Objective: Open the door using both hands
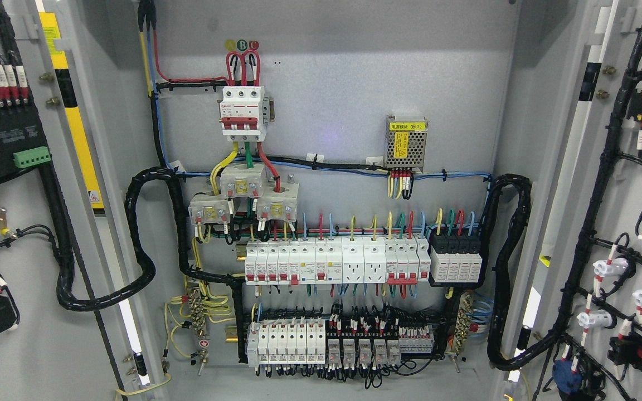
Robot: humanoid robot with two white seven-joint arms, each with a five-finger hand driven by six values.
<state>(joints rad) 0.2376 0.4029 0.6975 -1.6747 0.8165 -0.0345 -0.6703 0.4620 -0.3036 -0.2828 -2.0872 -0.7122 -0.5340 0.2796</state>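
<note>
Inside the elec. cabinet both doors stand wide open: left door [37, 312] swung to pic's left edge, right door [627, 184] to the right, wiring side facing in; neither robot hand in view, so fingers' state can't be told; task looks done. Risk, as a guess: a door swinging back or a hand reaching in could snag the black cable looms [148, 234] bridging hinge gaps, or touch live parts. Count: 2 doors, 2 looms, 1 main 3-pole breaker [243, 111], 1 power supply module [406, 143], 3 current transformers [243, 195], 2 DIN rows of breakers/relays.
</note>
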